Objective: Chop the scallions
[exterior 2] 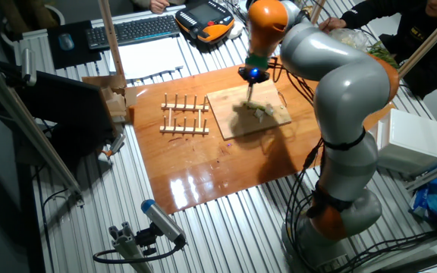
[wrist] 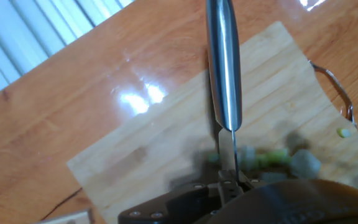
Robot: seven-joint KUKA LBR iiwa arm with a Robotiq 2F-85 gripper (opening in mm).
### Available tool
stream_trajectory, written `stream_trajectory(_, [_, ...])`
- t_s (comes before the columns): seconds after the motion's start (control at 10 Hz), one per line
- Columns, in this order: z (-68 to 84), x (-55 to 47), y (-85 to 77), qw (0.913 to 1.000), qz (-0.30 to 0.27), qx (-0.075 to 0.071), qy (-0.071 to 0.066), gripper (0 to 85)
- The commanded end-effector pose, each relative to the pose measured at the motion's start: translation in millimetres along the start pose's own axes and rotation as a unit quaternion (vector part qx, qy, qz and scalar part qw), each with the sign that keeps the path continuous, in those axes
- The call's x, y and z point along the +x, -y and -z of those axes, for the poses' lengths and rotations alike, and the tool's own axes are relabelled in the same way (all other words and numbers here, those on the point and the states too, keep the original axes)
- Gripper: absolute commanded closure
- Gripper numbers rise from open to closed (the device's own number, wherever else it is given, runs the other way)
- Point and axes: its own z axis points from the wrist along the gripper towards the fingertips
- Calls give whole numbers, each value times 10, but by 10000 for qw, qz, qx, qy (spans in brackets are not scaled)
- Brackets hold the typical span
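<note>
My gripper hangs over the wooden cutting board, with a knife mounted in it. In the hand view the knife's steel handle runs up the middle of the picture, with only a short bit of blade showing between it and the black mount at the bottom edge. The jaws are shut on the knife.

No vessel holds anything here. The only bearing surface for the work is the board, which lies flat on the brown wooden tabletop.

The scallions lie on the board, right under the knife, toward the board's right half in the fixed view. In the hand view they show as a blurred pale green row close to the heel of the blade, their long axis crossing the blade roughly at right angles. One small cut bit sits apart near the board's metal handle.

A slatted wooden rack stands on the tabletop just left of the board, apart from it.
</note>
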Motion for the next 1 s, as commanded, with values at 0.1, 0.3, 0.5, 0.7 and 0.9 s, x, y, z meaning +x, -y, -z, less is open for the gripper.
stream_trajectory(0.1, [-1, 4, -6, 9997, 224, -24, -55, 850])
stream_trajectory(0.3, [-1, 4, -6, 9983, 519, -255, -53, 850])
stream_trajectory(0.5, [-1, 4, -6, 9949, 876, -500, -24, 850])
stream_trajectory(0.7, [-1, 4, -6, 9933, 1054, -466, 70, 850])
stream_trajectory(0.9, [-1, 4, -6, 9934, 1001, -552, 50, 850])
